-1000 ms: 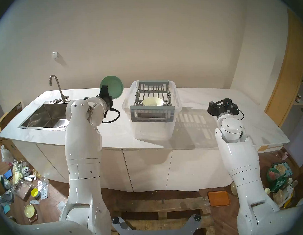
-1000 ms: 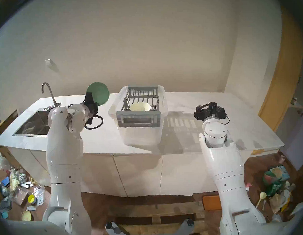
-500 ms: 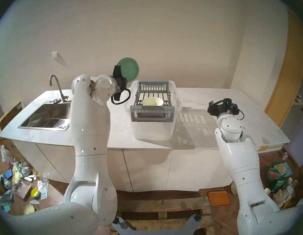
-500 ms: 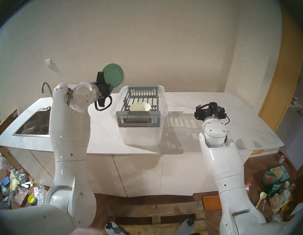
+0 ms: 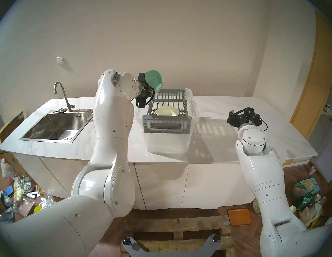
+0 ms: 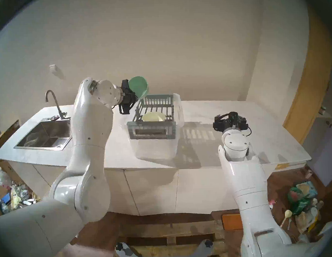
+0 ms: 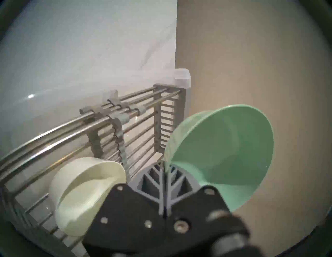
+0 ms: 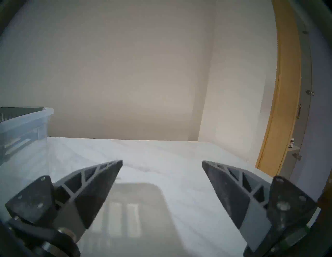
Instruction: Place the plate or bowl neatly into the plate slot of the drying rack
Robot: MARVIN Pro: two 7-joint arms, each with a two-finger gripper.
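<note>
The white marble counter [image 5: 228,141] spans the scene, with a steel sink [image 5: 55,126] and faucet [image 5: 62,95] at its left end. Near the middle stands a clear plastic tub [image 5: 169,140], and the grey drying rack [image 5: 168,108] sits in its top. A cream bowl [image 5: 167,111] lies on the rack's floor bars near the front wall. The plate slot [image 7: 140,132] gaps behind it hold nothing.

The left gripper [image 5: 147,86] hangs above the rack's back left corner, its 2 fingers [image 7: 164,186] pinched onto the rim of a green bowl [image 5: 154,80], which is tilted on edge and clear of the rack. The right gripper [image 8: 161,172] hovers low over the counter, well to the right of the tub, fingers spread wide and holding nothing.

No readable writing or brand shows on any of these things.
</note>
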